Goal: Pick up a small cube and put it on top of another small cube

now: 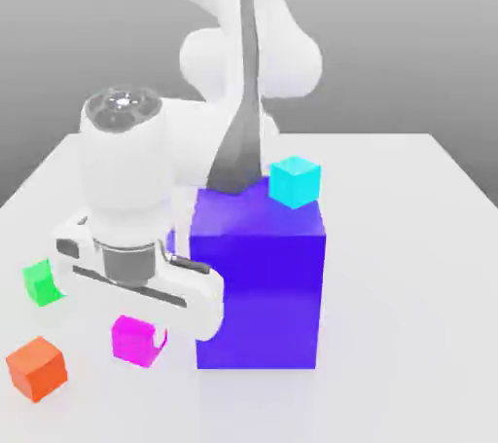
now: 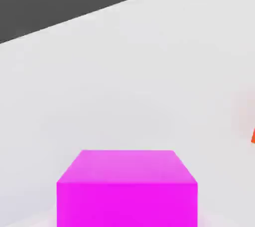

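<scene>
The small magenta cube (image 1: 134, 340) rests on the white table, near the front on the exterior view's left. My gripper (image 1: 139, 314) hangs just above it, with the white hand directly over the cube. The hand view looks at the magenta cube (image 2: 127, 188) from close range, and nothing touches the faces that show. An orange cube (image 1: 37, 368) lies to the exterior view's left of the magenta one, nearer the front edge. Its corner (image 2: 253, 136) pokes into the hand view. A green cube (image 1: 41, 281) sits behind the orange one.
A large blue block (image 1: 258, 285) stands right beside the hand, on the exterior view's right. A cyan cube (image 1: 295, 181) appears to sit at the far corner of its top. The white table (image 1: 409, 314) stretches out past the block.
</scene>
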